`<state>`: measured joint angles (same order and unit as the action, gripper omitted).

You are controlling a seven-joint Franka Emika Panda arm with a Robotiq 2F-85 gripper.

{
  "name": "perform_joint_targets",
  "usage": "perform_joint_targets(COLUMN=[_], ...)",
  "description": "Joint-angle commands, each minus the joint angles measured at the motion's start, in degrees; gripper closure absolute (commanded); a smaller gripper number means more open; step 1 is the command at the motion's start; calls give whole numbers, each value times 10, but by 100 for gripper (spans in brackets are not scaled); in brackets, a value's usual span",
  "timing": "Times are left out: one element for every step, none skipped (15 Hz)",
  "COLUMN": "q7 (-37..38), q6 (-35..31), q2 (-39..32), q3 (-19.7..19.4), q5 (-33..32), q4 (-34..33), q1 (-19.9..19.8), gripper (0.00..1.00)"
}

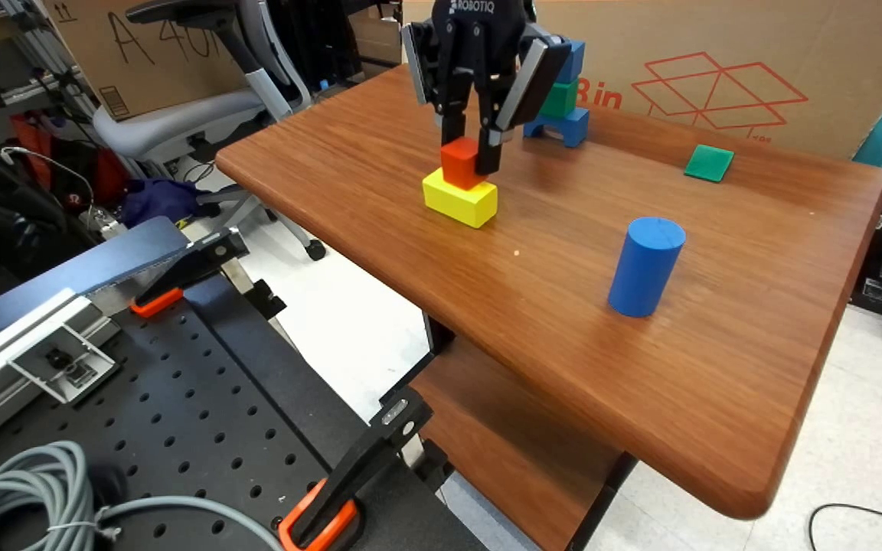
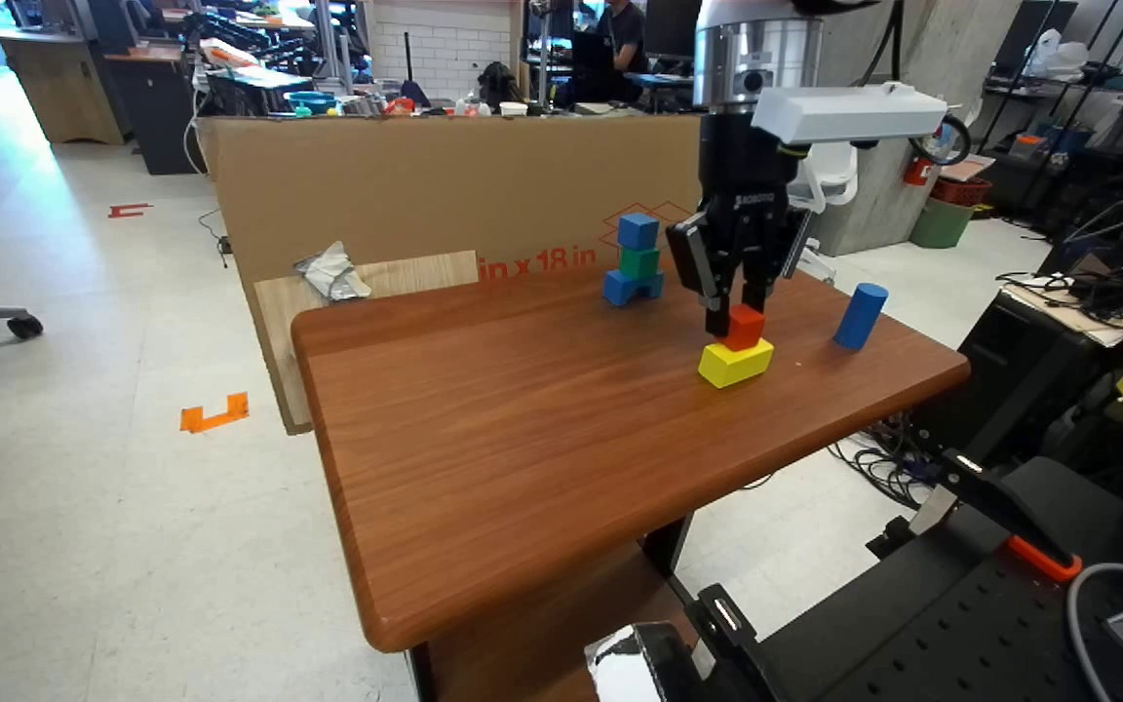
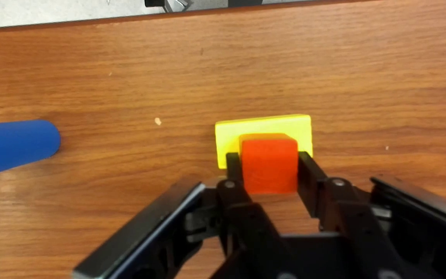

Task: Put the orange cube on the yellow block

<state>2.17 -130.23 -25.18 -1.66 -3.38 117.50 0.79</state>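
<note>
The orange cube (image 1: 459,163) is between the fingertips of my gripper (image 1: 472,147), directly over the yellow block (image 1: 459,203). In the wrist view the fingers of the gripper (image 3: 269,164) press on two opposite sides of the orange cube (image 3: 270,166). The yellow block (image 3: 263,124) shows behind and below the cube, its near part hidden by cube and fingers. In an exterior view the orange cube (image 2: 743,329) looks in contact with the top of the yellow block (image 2: 735,365), or only just above it; I cannot tell which. The yellow block lies flat on the table.
A blue cylinder (image 1: 647,267) stands on the wooden table (image 1: 602,360). A stack with a blue cube (image 2: 638,231), a green block (image 2: 638,262) and a blue arch (image 2: 633,287) stands behind the gripper. A flat green piece (image 1: 709,163) lies near a large cardboard box (image 1: 755,69).
</note>
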Motion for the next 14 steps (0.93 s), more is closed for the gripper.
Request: perform_joint_targets(q7=[-7, -8, -7, -6, -3, -2, 0, 2, 5, 8, 11, 13, 17, 18], q6=[14, 15, 16, 13, 6, 1, -5, -6, -7, 1, 1, 12, 14, 27], q2=[2, 6, 8, 13, 21, 32, 41, 52, 60, 70, 77, 80, 84, 83], q3=[5, 6, 7, 8, 9, 11, 13, 16, 18, 22, 25, 29, 32, 35], q5=[-4, -2, 0, 0, 0, 0, 0, 1, 1, 7, 12, 23, 35, 54], q4=[-1, 1, 3, 8, 14, 21, 25, 27, 28, 26, 23, 12, 7, -4], q1=[1, 1, 1, 1, 2, 4, 6, 8, 10, 11, 13, 12, 11, 8], gripper=[27, 19, 12, 4, 1, 0, 0, 0, 0, 0, 0, 0, 0, 0])
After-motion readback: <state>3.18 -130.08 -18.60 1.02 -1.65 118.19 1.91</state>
